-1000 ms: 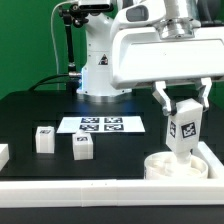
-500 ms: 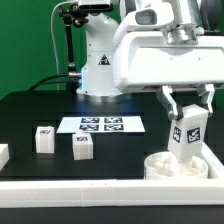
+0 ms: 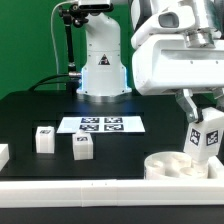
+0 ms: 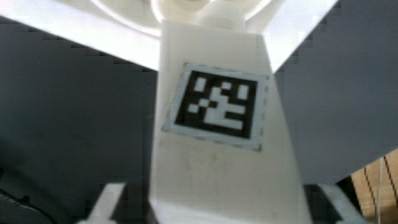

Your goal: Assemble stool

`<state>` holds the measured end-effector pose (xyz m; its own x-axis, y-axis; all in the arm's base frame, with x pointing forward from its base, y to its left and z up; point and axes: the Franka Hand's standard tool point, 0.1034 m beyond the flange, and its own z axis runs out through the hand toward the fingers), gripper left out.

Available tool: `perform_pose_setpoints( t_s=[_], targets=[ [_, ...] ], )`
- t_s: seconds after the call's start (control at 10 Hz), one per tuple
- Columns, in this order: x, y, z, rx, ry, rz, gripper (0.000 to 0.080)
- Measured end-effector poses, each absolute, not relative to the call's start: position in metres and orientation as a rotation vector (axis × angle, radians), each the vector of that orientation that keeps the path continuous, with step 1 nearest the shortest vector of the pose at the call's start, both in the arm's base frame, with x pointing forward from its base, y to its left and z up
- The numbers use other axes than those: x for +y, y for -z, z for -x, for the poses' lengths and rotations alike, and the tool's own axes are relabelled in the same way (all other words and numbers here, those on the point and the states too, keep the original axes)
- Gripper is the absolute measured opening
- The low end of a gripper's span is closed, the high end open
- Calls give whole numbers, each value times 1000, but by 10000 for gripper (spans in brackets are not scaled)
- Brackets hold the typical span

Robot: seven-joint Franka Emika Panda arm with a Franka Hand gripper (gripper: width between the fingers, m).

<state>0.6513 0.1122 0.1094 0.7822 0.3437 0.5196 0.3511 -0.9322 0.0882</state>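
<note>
The robot's two silver-grey fingers (image 3: 190, 108) are clamped on a white blocky plastic leg (image 3: 208, 140), pressing two opposite sides near its upper end; the leg is a smooth, matte, square-sided bar that hangs from the fingers and leans slightly; the wrist view shows a square black-and-white tag (image 4: 219, 105) on its flat face, a blocky pixel pattern inside a black border, with one finger at each side of the leg.

Below the fingers and a little toward the exterior view's left, a thick round white plastic seat disc (image 3: 175, 165) lies flat on the black tabletop (image 3: 30, 110); its upper face has moulded round hollows inside a raised rim; the held leg's lower end is over the disc's side on the exterior view's right; whether they touch cannot be told.

Well apart from the fingers, toward the exterior view's left, a nearer loose white leg (image 3: 82, 146) and a farther loose white leg (image 3: 43, 138) stand separately, each tagged; behind them lies the marker board (image 3: 100, 124), thin, flat and white, printed with four tags; a long white border rail (image 3: 90, 190) runs along the tabletop's near edge.

Since half a second ago the fingers and held leg have shifted toward the exterior view's right, from above the disc's middle to its side; the leg leans more; the disc and loose legs have not moved.
</note>
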Motion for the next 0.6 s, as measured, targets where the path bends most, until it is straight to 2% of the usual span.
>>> perform_pose_setpoints(
  t_s=[0.6],
  targets=[
    [94,-109,-655,-577,872,2965,327]
  ],
)
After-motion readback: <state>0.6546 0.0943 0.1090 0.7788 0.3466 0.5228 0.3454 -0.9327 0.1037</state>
